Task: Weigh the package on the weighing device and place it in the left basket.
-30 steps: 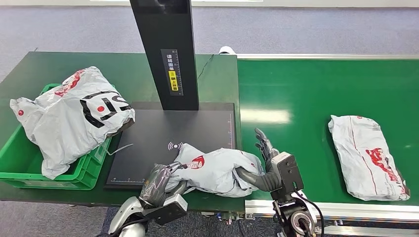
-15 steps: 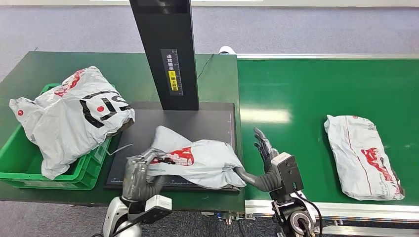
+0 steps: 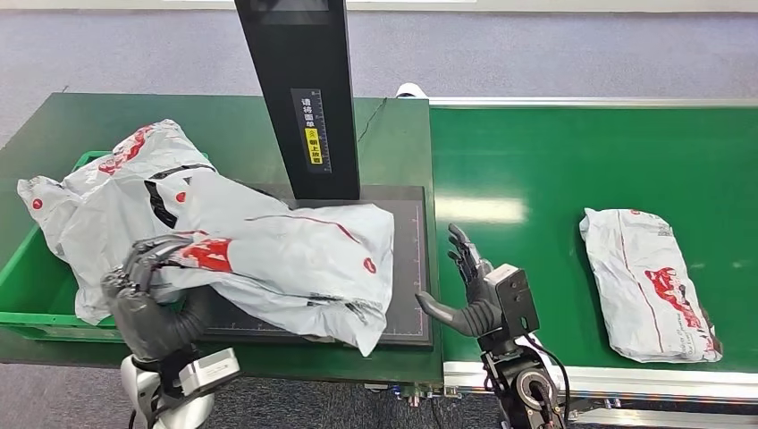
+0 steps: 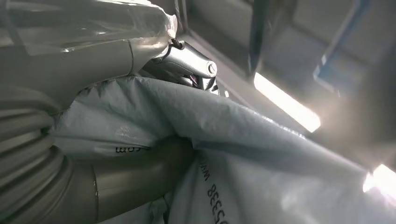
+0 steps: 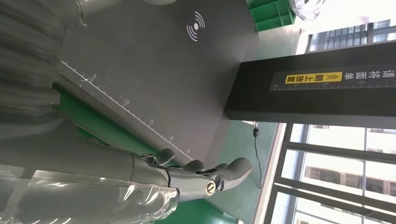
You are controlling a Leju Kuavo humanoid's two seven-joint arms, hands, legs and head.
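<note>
My left hand [image 3: 147, 299] grips the left end of a grey plastic package [image 3: 295, 259] with red print. The package stretches from the green basket's edge across most of the black weighing plate [image 3: 407, 268]. In the left wrist view the grey package [image 4: 261, 154] is bunched against the thumb and fingers. My right hand [image 3: 465, 290] is open beside the plate's right edge, fingers spread, holding nothing; the right wrist view has its fingers [image 5: 196, 175] beyond the plate's edge. The green basket [image 3: 36, 286] at the left holds another grey package [image 3: 116, 206].
The black scanner column [image 3: 299, 89] rises from the back of the plate. A third grey package [image 3: 648, 281] lies on the green conveyor belt [image 3: 554, 179] to the right. A green table [image 3: 54, 134] carries the basket and scale.
My left hand has pulled the package left across the plate toward the basket and lifted it. My right hand stayed open. The belt package shifted slightly left.
</note>
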